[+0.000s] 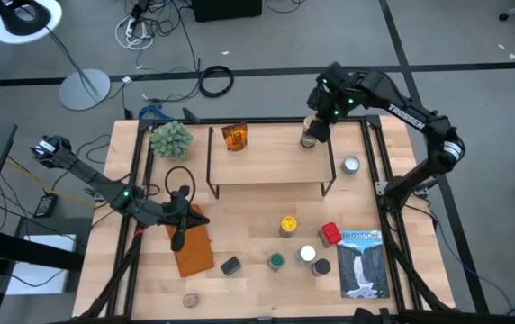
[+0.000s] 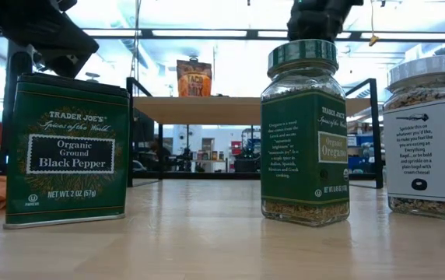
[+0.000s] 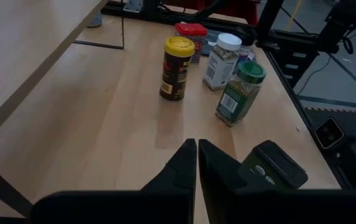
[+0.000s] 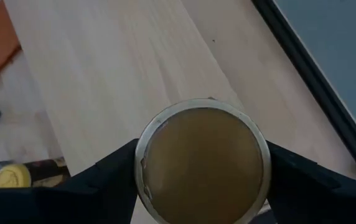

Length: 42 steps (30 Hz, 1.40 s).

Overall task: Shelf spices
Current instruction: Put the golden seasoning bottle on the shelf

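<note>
The shelf (image 1: 271,162) stands mid-table on thin black legs, and an orange pouch (image 1: 234,137) rests on its wooden board. My right gripper (image 1: 312,133) is over the board's right far corner, closed around a tan-lidded jar (image 4: 203,163). My left gripper (image 1: 178,230) hovers shut above the orange notebook (image 1: 192,248), holding nothing. On the table's near part stand the yellow-lidded jar (image 3: 177,67), white-lidded jar (image 3: 221,60), green-lidded oregano jar (image 2: 304,132), red tin (image 1: 330,234) and black pepper tin (image 2: 67,148). My right gripper pinches the tan-lidded jar between its two fingers (image 4: 112,173), which sit on opposite sides of the jar's body just under the lid's rim (image 4: 147,180). It comes from above, pointing down. The jar stays upright over the shelf board; whether its base touches the board is hidden.
A silver tin (image 1: 351,165) lies right of the shelf, a tan-lidded jar (image 1: 190,300) sits near the table's near edge, and a black-lidded jar (image 1: 320,266) stands by the blue-and-white book (image 1: 363,263). A green plant ball (image 1: 171,138) sits left of the shelf. Black frame rails edge the table.
</note>
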Motion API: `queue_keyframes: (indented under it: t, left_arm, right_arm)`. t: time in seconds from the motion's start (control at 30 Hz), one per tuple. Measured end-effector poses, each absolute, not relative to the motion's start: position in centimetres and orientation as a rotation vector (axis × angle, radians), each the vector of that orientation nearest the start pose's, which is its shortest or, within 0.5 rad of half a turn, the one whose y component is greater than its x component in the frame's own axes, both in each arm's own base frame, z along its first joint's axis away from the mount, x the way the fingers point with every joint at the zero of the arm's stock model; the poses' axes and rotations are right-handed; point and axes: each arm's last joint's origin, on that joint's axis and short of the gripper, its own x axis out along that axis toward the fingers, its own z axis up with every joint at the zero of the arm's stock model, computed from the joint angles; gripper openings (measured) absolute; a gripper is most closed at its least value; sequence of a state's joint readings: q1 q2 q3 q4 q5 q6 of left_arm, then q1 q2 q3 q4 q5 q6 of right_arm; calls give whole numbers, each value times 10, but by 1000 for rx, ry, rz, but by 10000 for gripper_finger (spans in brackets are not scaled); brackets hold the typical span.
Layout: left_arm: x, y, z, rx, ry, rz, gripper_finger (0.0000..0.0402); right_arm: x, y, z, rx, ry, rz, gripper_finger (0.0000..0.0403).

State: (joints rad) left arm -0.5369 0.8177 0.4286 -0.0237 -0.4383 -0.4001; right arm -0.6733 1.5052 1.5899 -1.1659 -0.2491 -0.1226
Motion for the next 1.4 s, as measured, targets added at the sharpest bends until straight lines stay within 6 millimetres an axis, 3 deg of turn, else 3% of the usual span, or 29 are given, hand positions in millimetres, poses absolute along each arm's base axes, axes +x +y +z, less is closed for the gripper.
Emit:
queue_keyframes:
  t: [0.33,0.7,1.4]
  left_arm:
    - [157,-78,222,-204,358,-1,21]
    - [158,-78,224,-210,332,19,21]
    - [158,-78,224,-209,334,19,21]
  right_arm:
    - [211,-160,368,294,930,-389,283]
    - [216,-150,369,229,950,-396,284]
    - [216,-146,368,269,967,-383,286]
